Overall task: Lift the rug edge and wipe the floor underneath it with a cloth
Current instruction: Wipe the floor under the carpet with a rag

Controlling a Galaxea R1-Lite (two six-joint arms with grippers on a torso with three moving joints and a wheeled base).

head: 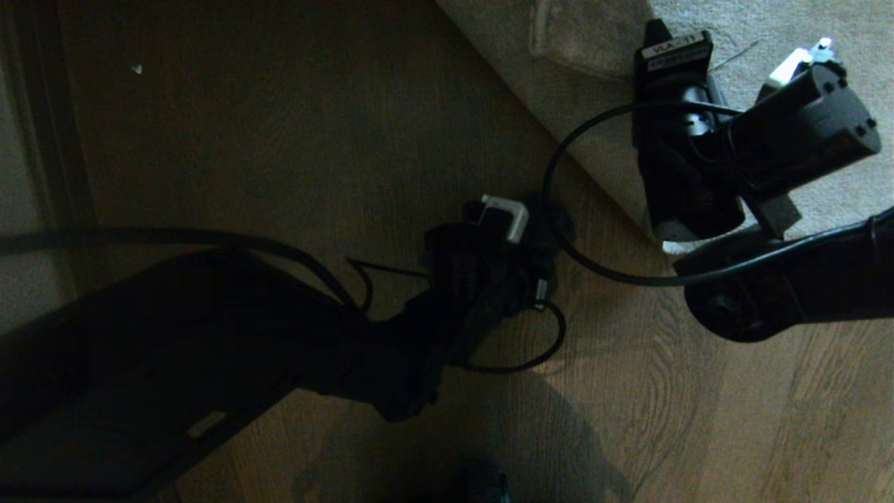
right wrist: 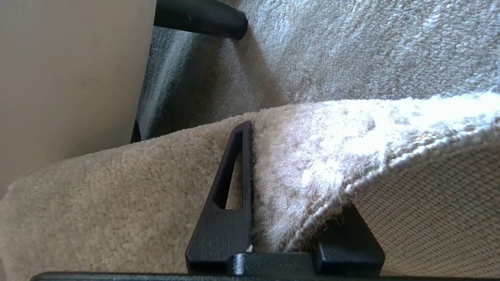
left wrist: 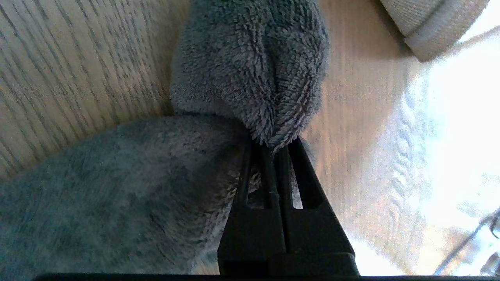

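The light grey rug [head: 573,84] covers the upper right of the brown wood floor [head: 314,140]. My right gripper [head: 688,227] is shut on the rug's hem. In the right wrist view one finger [right wrist: 234,187] presses on the pile, the other is hidden under the raised edge [right wrist: 351,136], and the woven backing [right wrist: 437,218] shows. My left gripper [left wrist: 273,146] is shut on the fluffy grey cloth [left wrist: 250,66], which lies bunched on the floor [left wrist: 78,58] close to the lifted rug edge [left wrist: 429,27]. From the head, the left gripper [head: 538,237] is low over the planks just beside the rug.
A dark strip [head: 42,140] runs along the left of the floor, where a small pale speck [head: 136,68] lies. Black cables [head: 580,258] loop between the two arms. A beige panel [right wrist: 70,78] and a black tube [right wrist: 199,15] stand on the rug beyond the raised edge.
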